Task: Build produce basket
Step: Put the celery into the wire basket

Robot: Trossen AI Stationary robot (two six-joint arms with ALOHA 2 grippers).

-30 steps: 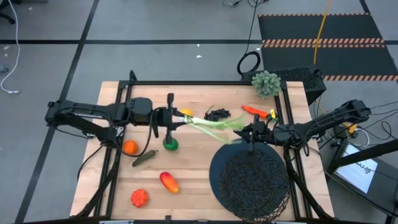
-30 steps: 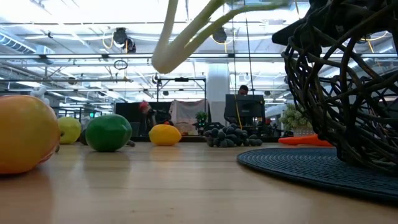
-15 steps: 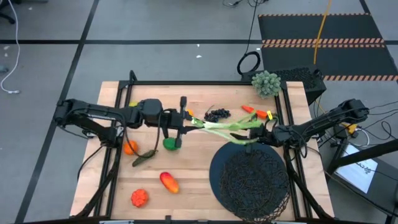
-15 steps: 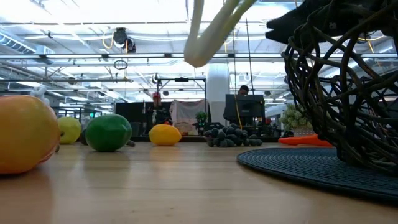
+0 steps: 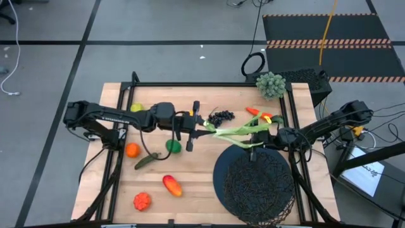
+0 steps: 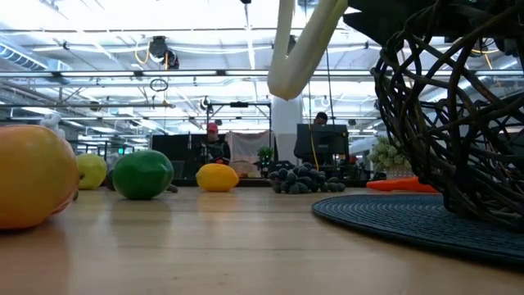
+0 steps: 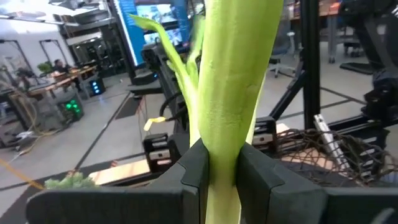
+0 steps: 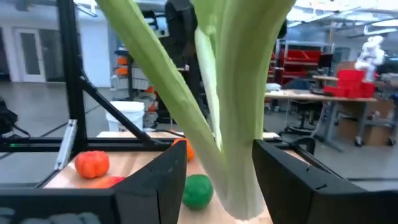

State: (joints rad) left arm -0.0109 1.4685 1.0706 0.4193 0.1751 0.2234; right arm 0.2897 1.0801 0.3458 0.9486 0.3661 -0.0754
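High view shows the left gripper (image 5: 204,126) stretched out over the middle of the table, its fingers clamped tight on the pale end of the celery stalk (image 5: 231,132), which hangs clear of the wood and runs from this claw across to the right gripper (image 5: 261,135). The left wrist view confirms the grip: both dark fingers (image 7: 193,171) press against the sides of the stalk (image 7: 233,93). At the stalk's leafy end, the right gripper sits with its jaws parted; in the right wrist view the leaves (image 8: 230,87) pass between the two fingers (image 8: 165,171) with a gap on either side, so this claw is loosely around them, not gripping. The basket (image 5: 256,180) lies just below the right claw toward the near edge of the table, on its dark round mat. Beyond the left claw's tip, toward the far edge, sit the dark grapes (image 5: 221,117), and the carrot (image 5: 258,113) lies just beyond the right claw. Beside the left claw on its near side rests the lime (image 5: 173,146), with the orange (image 5: 131,150), pickle (image 5: 146,161) and mango (image 5: 171,185) farther off toward the table's left and near side.
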